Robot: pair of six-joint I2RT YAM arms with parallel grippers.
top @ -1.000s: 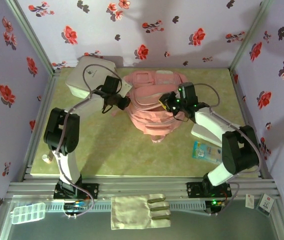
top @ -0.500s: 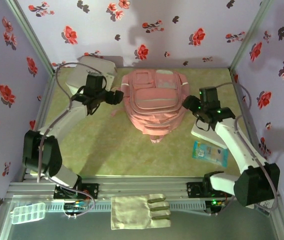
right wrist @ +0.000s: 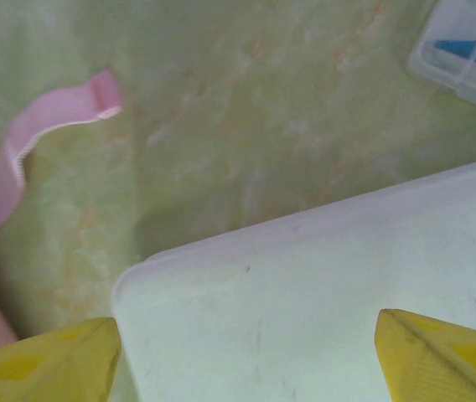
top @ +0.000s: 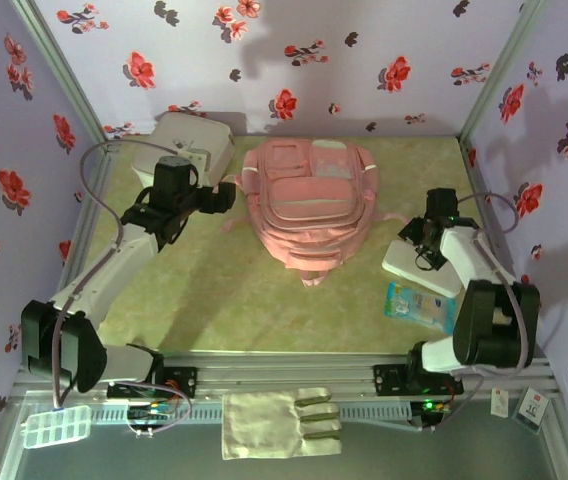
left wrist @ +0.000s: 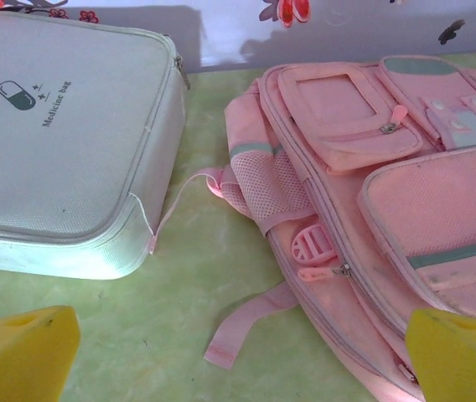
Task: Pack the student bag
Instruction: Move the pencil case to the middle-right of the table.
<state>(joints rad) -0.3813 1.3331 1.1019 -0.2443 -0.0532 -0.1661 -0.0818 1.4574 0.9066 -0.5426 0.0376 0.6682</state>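
Student bag lying flat | both arms pulled away | jaws apart

you have one student bag, one white medicine bag, one flat white box and one clear packet with blue print on the table. you count two arms, so two grippers: the left gripper and the right gripper. along the near rail you count one clear compartment case, one cream cloth roll and two small tags.

Robot lab booth, floral-papered walls, aluminium frame
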